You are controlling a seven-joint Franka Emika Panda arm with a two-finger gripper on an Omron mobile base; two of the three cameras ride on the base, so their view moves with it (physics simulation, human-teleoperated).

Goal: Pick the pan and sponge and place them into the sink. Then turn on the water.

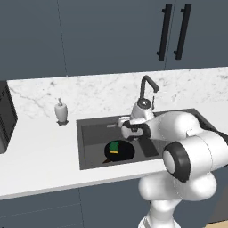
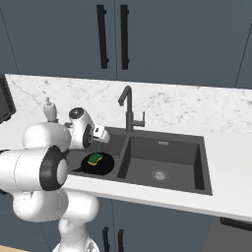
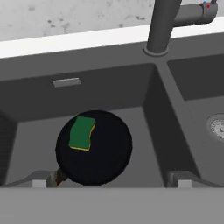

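The black pan point(image 3: 100, 153) lies flat on the floor of the sink's point(image 3: 113, 87) left basin. The green-topped sponge point(image 3: 82, 133) rests on the pan's upper left part. My gripper point(image 3: 109, 181) hovers above this basin, open, with nothing between its fingertips point(image 3: 39, 179). In the left base view the gripper point(image 1: 125, 131) hangs just over the pan point(image 1: 122, 152) and sponge point(image 1: 114, 146), in front of the tap point(image 1: 147, 89). In the right base view the pan point(image 2: 101, 166) and sponge point(image 2: 95, 158) lie in the near-left basin. No water runs from the tap point(image 2: 129, 110).
A white soap dispenser point(image 1: 61, 111) stands on the counter left of the sink point(image 1: 89, 142). A dark appliance point(image 1: 5, 118) sits at the far left. The right basin holds only its round drain point(image 2: 159, 174). Dark cabinets with handles point(image 1: 173, 31) hang above.
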